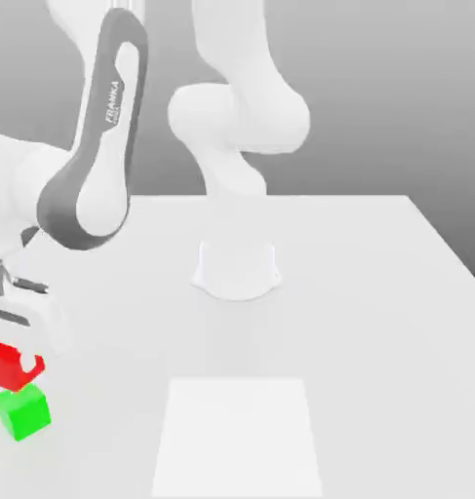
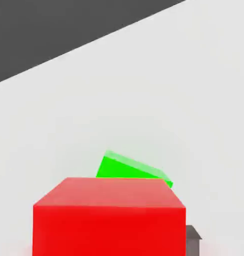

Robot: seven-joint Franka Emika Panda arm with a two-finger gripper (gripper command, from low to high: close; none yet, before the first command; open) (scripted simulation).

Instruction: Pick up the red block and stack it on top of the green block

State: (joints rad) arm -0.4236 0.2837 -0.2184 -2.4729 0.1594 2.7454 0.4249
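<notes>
Two cubes sit at the exterior view's far left. Red block [image 1: 7,363]: clamped between the fingers of the gripper [image 1: 15,363], held off the table [image 1: 377,292], just above the green one. Green block [image 1: 23,411]: resting on the table directly beneath, slightly offset. Centre: white arm base [image 1: 237,270]. Hand view: red block [image 2: 109,216] foremost, green block [image 2: 129,169] partly hidden behind it.
</notes>
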